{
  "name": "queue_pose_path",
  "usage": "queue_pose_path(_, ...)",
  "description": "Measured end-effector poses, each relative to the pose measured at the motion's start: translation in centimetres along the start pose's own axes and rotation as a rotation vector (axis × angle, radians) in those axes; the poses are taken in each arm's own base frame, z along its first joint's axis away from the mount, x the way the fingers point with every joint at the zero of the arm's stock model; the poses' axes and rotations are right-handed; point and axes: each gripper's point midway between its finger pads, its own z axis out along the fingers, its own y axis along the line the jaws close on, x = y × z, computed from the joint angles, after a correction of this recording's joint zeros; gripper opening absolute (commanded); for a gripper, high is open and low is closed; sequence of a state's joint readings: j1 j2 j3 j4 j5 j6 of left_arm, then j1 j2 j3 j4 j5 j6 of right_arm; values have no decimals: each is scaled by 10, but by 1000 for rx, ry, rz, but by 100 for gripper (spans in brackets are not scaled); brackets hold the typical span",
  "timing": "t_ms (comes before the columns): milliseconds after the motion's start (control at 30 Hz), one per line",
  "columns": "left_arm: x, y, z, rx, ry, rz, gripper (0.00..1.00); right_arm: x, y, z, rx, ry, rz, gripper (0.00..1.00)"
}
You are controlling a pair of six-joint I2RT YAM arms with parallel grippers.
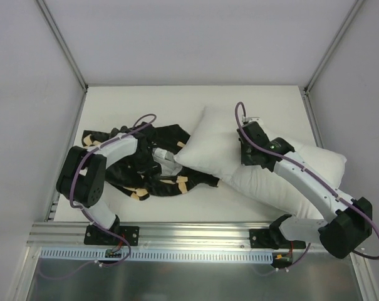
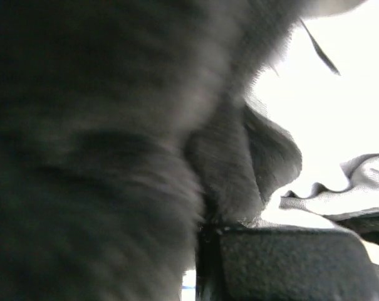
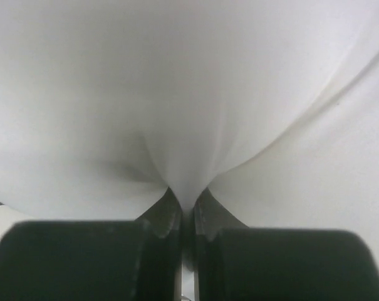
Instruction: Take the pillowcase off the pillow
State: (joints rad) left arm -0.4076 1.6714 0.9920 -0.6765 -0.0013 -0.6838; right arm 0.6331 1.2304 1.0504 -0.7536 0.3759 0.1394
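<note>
right gripper (image 3: 188, 210) of mine is pinching a fold of the white pillow (image 1: 208, 147), its fingers pressed together on the cloth. i am clamping my left gripper (image 2: 205, 227) on a bunch of the black pillowcase (image 1: 133, 169). the pillowcase is lying crumpled on the left of the table (image 1: 176, 103), its right edge touching the pillow, which is sprawling from the middle to the near right.
</note>
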Motion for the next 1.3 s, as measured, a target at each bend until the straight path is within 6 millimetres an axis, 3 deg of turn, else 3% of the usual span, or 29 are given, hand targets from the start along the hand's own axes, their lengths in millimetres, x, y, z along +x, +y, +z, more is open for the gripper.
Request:
queue_pose_path(100,-27,19,-14,41,-45,-99,0,-16,-12,1,4,-25,84,1)
queue_pose_path(200,-60,46,-42,75,-134,-212,0,-38,-24,-6,7,-67,152,1)
queue_pose_path(333,-119,72,-114,127,-344,-315,0,-75,-39,-27,14,-145,229,1)
queue_pose_path(433,-156,85,-181,177,-526,-354,0,-98,-47,-49,19,-196,264,1)
queue_pose_path(533,-172,95,-231,201,-649,-371,0,-124,-46,-67,-1,-257,296,1)
queue_pose_path(600,-175,95,-246,213,-685,-368,0,-139,-43,-72,-17,-284,310,1)
queue_pose_path(667,-173,93,-247,223,-677,-360,0,-148,-38,-69,-32,-289,315,1)
queue_pose_path(767,-170,90,-228,223,-610,-356,0,-158,-23,-45,-51,-248,305,1)
queue_pose_path(900,-163,90,-176,183,-458,-360,6,-154,4,18,-68,-142,285,5)
queue_pose_path(967,-158,91,-151,158,-387,-358,21,-139,15,46,-73,-75,271,38)
queue_pose_path(1000,-152,92,-136,145,-337,-357,44,-132,20,54,-79,-46,271,77)
queue_pose_path(1067,-143,91,-126,148,-292,-352,74,-126,23,56,-98,-23,254,98)
queue_pose_path(1167,-139,87,-128,164,-286,-325,99,-134,22,39,-130,-62,230,96)
queue_pose_path(1300,-136,76,-157,204,-372,-273,99,-150,1,-7,-140,-165,224,96)
